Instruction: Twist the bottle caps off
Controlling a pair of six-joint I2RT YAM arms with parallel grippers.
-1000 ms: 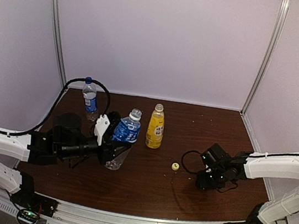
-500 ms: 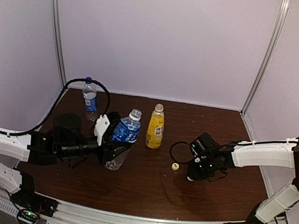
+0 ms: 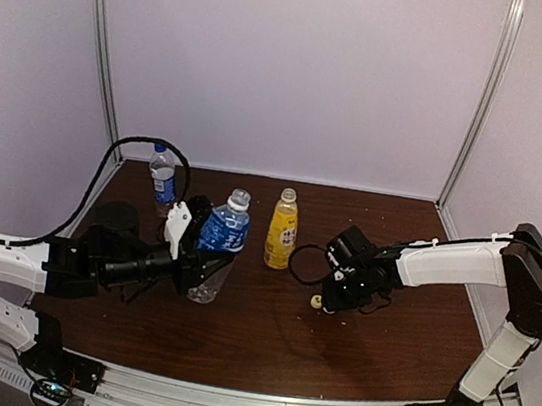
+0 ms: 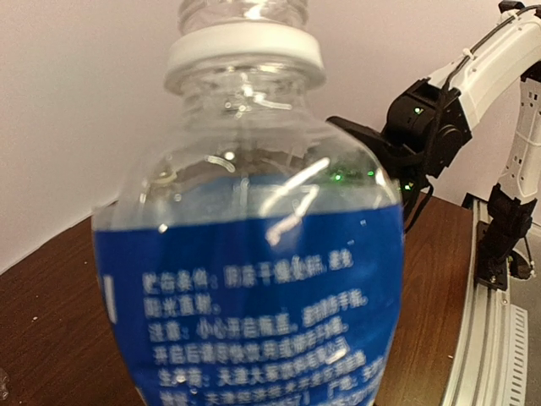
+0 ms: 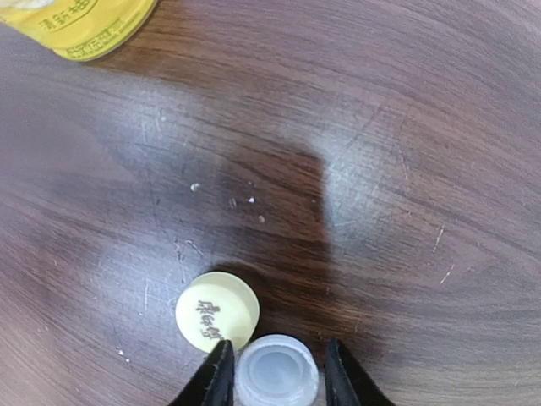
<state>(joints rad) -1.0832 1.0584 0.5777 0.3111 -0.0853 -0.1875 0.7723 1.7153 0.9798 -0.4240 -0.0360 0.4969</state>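
R jaws pinch white cap [image 5: 275, 372] just beside yellow cap [image 5: 217, 311]; release may knock it rolling. L jaws clamp open bottle [image 3: 221, 231], tilted; could slip.

Soft, even overhead light; the top view is grainy. Pale glare sheens the surface [image 5: 406, 127] around the yellow cap [image 5: 216, 311], with a dark shadow just beyond it. Highlights streak the held clear bottle [image 4: 254, 279], its print blurred; the white cap [image 5: 277, 372] is unfocused.

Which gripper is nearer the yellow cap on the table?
Right. The right gripper is just beside the yellow cap, a white cap between its fingers; the left gripper, holding a clear bottle, is much farther away.
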